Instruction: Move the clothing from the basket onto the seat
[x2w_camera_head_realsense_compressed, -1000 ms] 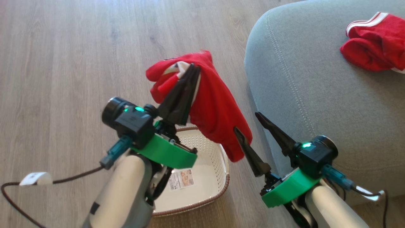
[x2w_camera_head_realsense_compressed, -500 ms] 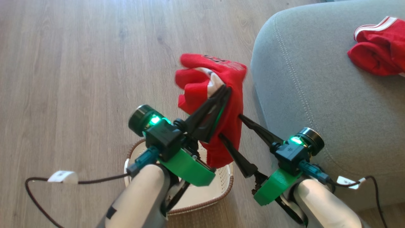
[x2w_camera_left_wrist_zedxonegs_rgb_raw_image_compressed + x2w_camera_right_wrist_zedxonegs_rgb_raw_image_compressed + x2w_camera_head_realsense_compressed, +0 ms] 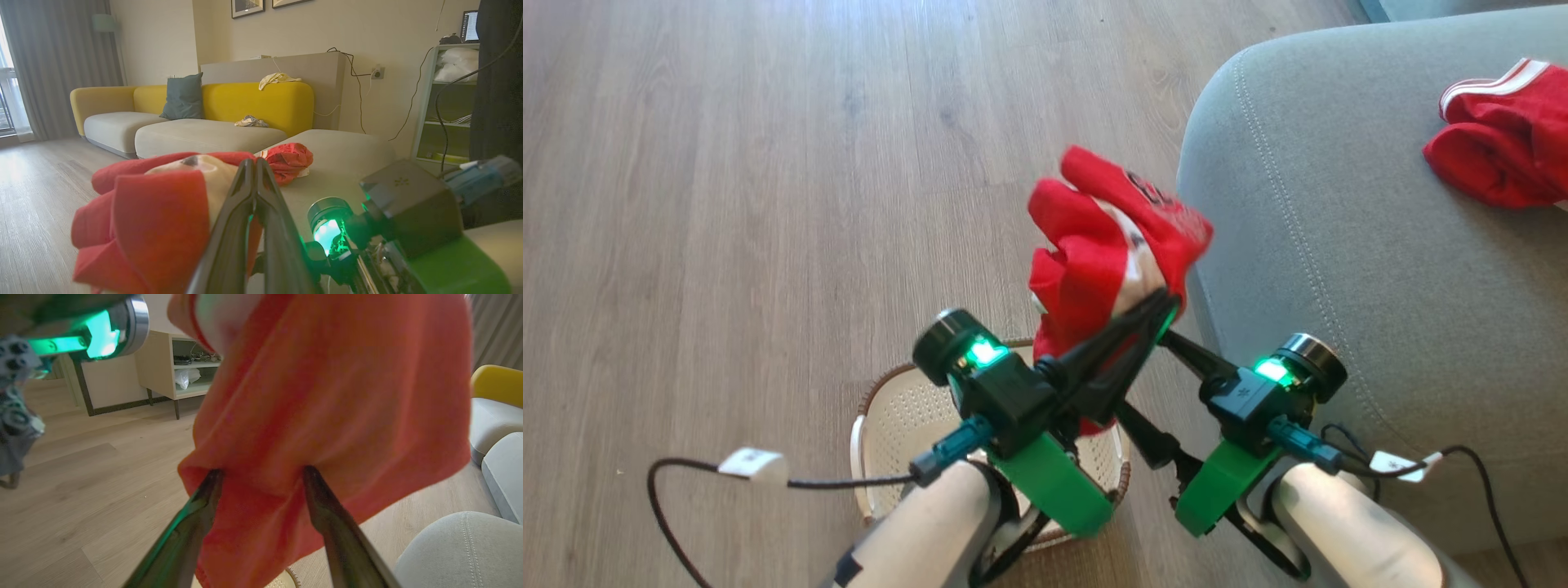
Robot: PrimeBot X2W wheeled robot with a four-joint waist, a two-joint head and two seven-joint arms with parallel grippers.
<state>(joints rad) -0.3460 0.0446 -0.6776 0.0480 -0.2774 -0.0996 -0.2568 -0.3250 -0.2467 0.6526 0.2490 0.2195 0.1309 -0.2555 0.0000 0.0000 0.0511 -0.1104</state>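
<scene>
Down on the wooden floor [image 3: 727, 204] sits the basket [image 3: 898, 416], partly hidden behind the left arm. The left gripper [image 3: 1166, 304] has its jaws pinched tight on a red jersey [image 3: 1103, 253], held in the air just beside the rounded corner of the seat [image 3: 1339, 245]. The right gripper [image 3: 261, 471] has its jaws spread wide, the jersey's hanging cloth before their tips. Toward the seat's right edge lies a second red garment [image 3: 1494, 139].

Basket [image 3: 898, 420] half hidden; red garment [image 3: 1094, 261] lettering blurred.

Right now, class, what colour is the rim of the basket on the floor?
Brown, around a cream-white basket; the head view shows it best.
</scene>
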